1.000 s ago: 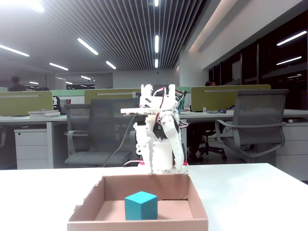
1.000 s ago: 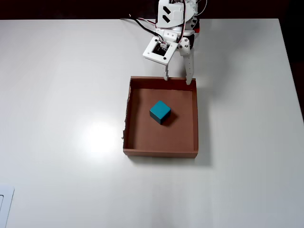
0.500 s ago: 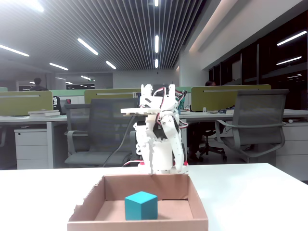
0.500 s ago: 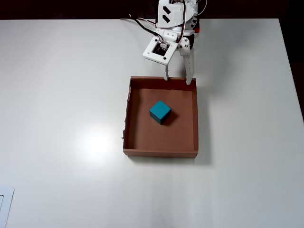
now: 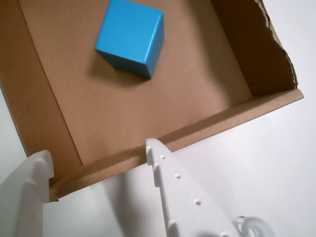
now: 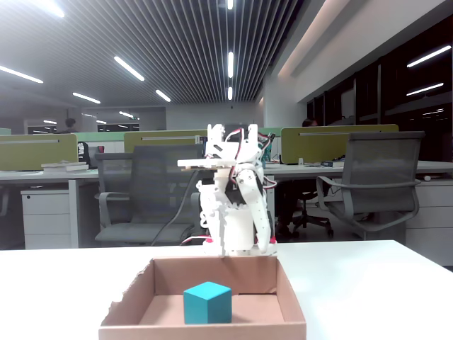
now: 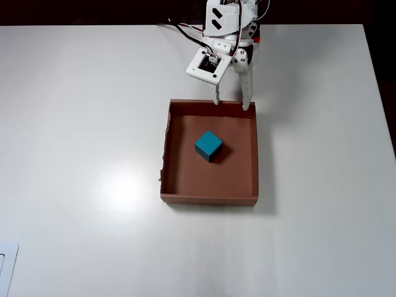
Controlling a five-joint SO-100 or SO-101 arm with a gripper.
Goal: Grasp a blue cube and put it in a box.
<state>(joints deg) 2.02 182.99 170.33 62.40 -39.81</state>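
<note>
- Note the blue cube (image 7: 208,146) resting inside the box (image 7: 254,154), near centre.
- Your claw (image 7: 231,104) hangs apart and empty at the box's 12 o'clock wall.
- No readable markings visible.

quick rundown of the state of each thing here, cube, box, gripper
blue cube: resting on the floor of the box, near its middle, clear of every wall, not held.
box: open-topped, flat on the table, one side wall torn and ragged, holding only the cube.
gripper: open, empty, fingertips above the box wall nearest the arm's base.
</note>
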